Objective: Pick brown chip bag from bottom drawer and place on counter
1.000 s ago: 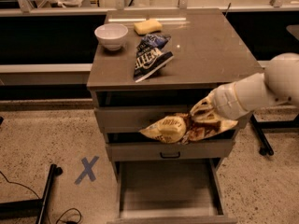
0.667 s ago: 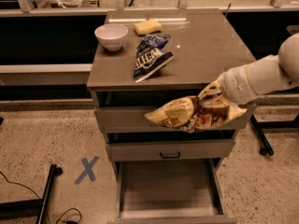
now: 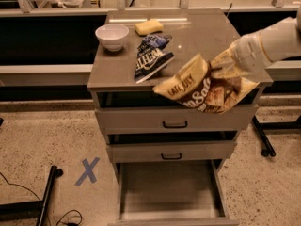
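Noted gripper [image 3: 225, 69] at 4 o'clock edge of counter [image 3: 202, 32], apparently clamped on brown chip bag [image 3: 200, 89]; long axis trailing toward 8 o'clock.

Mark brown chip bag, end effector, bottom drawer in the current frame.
brown chip bag [image 3: 195, 91]: camera view, lettered middle of the bag.
end effector [image 3: 225, 66]: camera view, at the counter [image 3: 202, 32] right front edge, where it grips the bag's top.
bottom drawer [image 3: 167, 187]: camera view, its bare floor.

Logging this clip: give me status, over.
Gripper shut on brown chip bag, held at counter's front right edge. Bottom drawer open. Blue bag, bowl, sponge occupy counter's left half.
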Robot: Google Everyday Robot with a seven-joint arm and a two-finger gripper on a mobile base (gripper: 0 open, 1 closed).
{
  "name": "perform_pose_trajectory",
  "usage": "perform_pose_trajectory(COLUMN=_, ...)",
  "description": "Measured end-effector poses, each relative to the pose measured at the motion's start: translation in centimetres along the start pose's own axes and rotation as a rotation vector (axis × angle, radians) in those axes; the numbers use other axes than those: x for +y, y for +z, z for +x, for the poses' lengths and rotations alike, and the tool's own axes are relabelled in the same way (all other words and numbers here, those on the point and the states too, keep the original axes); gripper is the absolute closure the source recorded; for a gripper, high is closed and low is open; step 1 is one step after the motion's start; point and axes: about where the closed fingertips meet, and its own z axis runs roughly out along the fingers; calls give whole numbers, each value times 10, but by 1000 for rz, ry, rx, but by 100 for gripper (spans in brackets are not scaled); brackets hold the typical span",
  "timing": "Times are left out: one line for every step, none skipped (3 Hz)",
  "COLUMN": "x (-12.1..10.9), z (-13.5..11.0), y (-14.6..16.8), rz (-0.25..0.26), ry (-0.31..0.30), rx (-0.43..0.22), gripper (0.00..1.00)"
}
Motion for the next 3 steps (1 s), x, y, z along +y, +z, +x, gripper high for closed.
perform_pose_trajectory(x=-27, z=8, y=-14, rz=12, ry=-32, rx=54, gripper=100)
perform_pose_trajectory(x=-47, z=21, y=-31, rz=11, ry=-40, rx=112, gripper=100)
perform_pose_trajectory(x=-59, z=34, y=-47, rz=14, ry=-34, rx=144, gripper=100)
